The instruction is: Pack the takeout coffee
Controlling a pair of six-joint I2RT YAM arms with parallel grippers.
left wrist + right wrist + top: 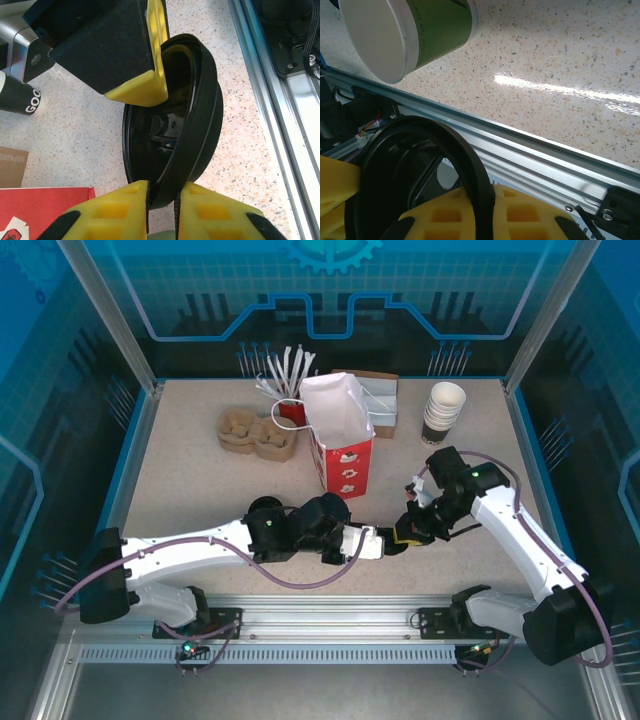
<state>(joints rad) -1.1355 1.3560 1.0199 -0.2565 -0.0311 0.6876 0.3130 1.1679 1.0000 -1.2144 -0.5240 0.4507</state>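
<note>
Grippers nose to nose near the front of the speckled table! Left gripper has its yellow pads nipped tight on the rim of the round black plastic lid, which is held on edge. Right gripper is clamped on the same lid from the opposite side. Olive-green paper cup sits apart from the lid, upright, open mouth showing. It's resting, not held. Red paper bag stands open farther back.
</note>
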